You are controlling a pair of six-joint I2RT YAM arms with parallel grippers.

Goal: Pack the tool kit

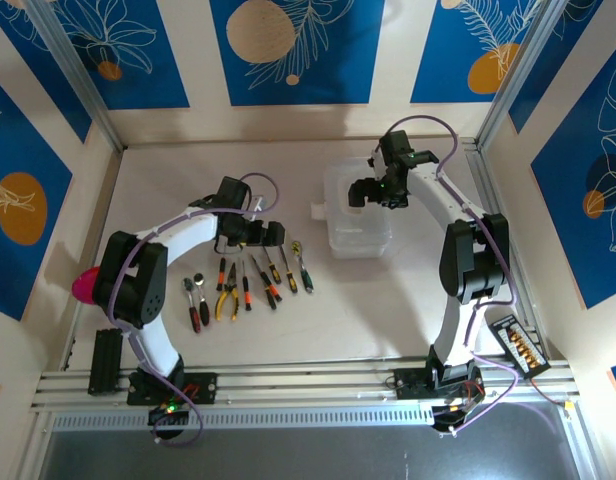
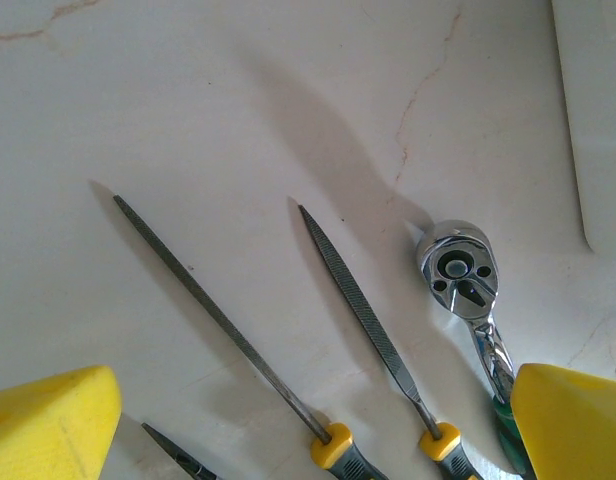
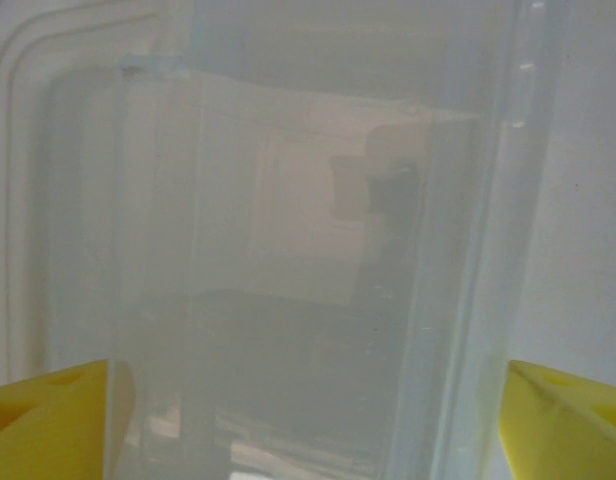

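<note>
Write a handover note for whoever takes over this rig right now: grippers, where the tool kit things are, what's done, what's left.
Left gripper: open, empty, over the far ends of the tool row.
Right gripper: jaws wide, above the clear box, nothing seen held.
Tools: lined up on the table, from the red-handled tool and yellow pliers to the green-handled ratchet.
Done: no tool seen in the box.
Left: pack every tool; lid state unclear.
</note>
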